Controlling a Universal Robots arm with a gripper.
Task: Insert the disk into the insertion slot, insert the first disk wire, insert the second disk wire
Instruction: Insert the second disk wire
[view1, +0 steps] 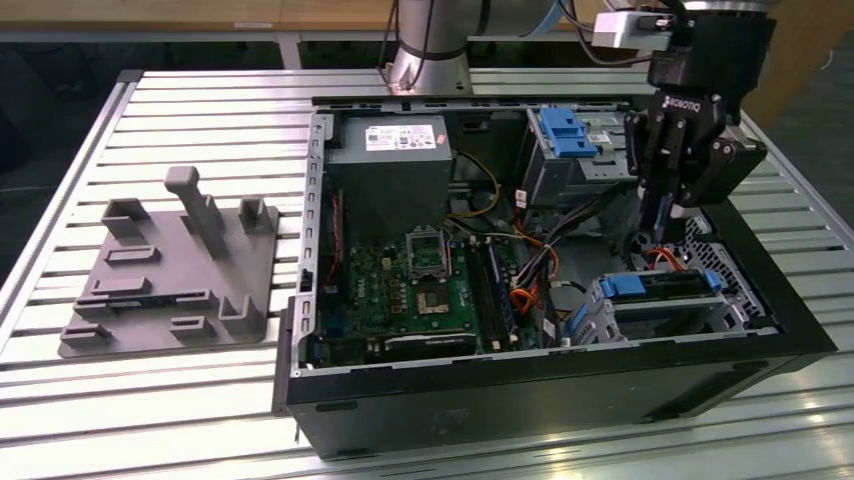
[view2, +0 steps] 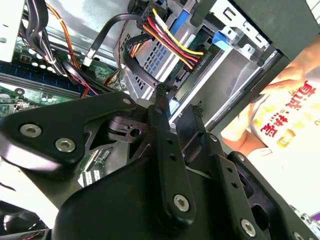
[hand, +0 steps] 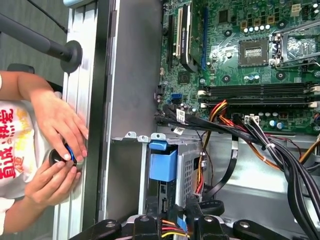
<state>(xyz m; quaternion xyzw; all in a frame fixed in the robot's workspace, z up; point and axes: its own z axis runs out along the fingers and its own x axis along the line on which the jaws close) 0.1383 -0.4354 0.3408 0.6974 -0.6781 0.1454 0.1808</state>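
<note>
Your fingers (view2: 162, 130) are part open over the plug of a coloured disk wire (view2: 175, 44), just above the disk (view1: 661, 285), which sits in the insertion slot (view1: 667, 318). Black cables (hand: 280, 160) crowd in beside it. The first wrist view shows a person's hands (hand: 57, 125) outside the case (view1: 534, 395). A slatted metal bench (view1: 200, 400) carries it all.

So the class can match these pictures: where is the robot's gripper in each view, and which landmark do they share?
Exterior view: the gripper hangs inside the computer case, close to the metal cage.
Second wrist view: the gripper, black and close up, points towards the red and yellow wires.
First wrist view: the gripper is beside the cage, with those wires next to it.
Shared landmark: the blue-framed disk in that cage.
</note>
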